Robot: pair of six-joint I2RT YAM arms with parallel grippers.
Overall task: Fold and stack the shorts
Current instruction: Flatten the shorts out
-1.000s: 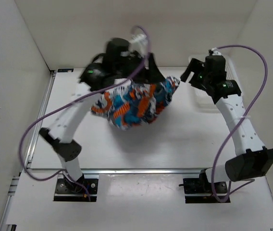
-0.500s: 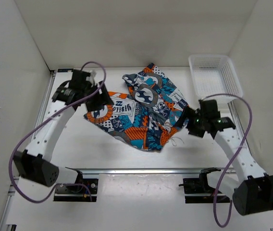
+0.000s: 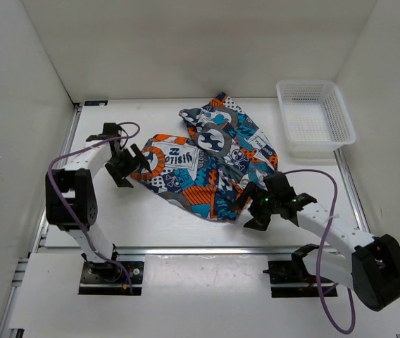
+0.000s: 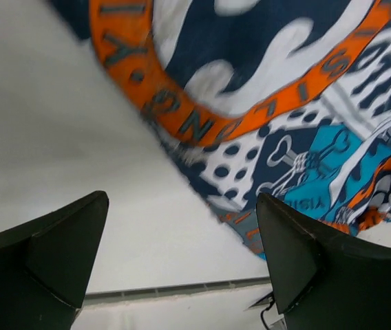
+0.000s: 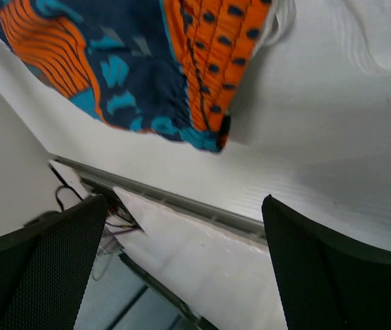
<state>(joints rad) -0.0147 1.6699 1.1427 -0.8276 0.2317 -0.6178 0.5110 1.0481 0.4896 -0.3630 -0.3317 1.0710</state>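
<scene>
1. My desk (image 3: 151,218) is plain white, boxed in by white walls (image 3: 186,42) on three sides. A metal rail (image 3: 186,249) runs along its near edge.
2. A white mesh basket (image 3: 313,84) sits in the far right corner.
3. The shorts (image 3: 210,165) lie spread and rumpled mid-desk, between my two arms.
4. The left claw (image 3: 138,167) is released, jaws wide around bare desk, just beside the shorts' left edge.
5. The right claw (image 3: 247,209) is released too, at the near right hem.
6. From above I cannot tell whether either claw touches the fabric.
7. Both wrist views cut the shorts off at the frame edge, and the left one shows the print partly blurred.
</scene>
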